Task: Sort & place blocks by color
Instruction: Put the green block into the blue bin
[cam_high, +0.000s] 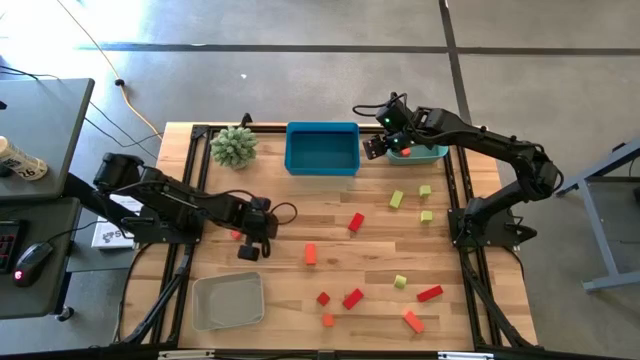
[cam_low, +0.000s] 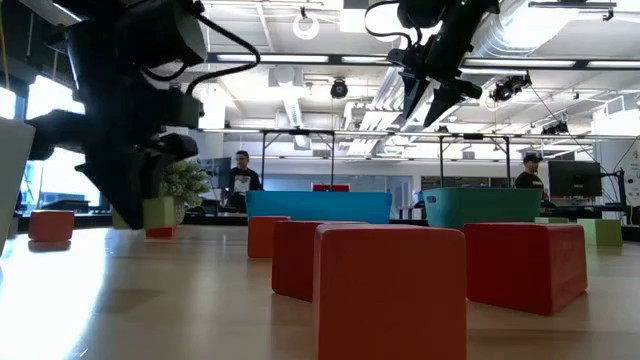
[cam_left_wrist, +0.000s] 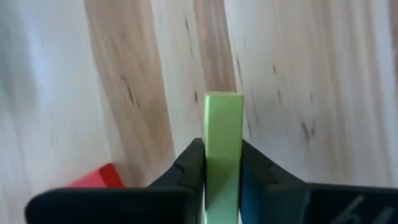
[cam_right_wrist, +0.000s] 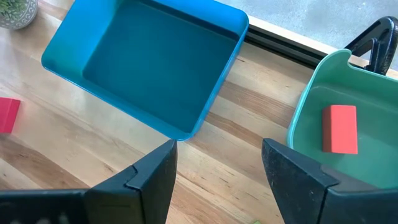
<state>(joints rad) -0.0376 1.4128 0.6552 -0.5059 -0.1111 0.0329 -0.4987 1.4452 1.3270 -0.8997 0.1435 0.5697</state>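
Fingers (cam_left_wrist: 186, 171) of the left gripper (cam_left_wrist: 222, 177) pinch one yellow-green block (cam_left_wrist: 222, 143); right gripper's (cam_right_wrist: 217, 171) spread above the gap between the blue and teal trays.

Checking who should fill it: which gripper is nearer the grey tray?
Left. The left gripper, shut on a green block, hangs just beyond the grey tray; the right gripper hovers far across, over the gap beside the teal bin.

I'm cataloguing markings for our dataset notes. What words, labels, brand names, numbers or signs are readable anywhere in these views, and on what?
None can be read.
White card beside the table, under the left arm: dark print, too small to read.
Blocks, blue tray, teal tray, grey tray: no markings visible.
Room behind, low view: no legible signs.
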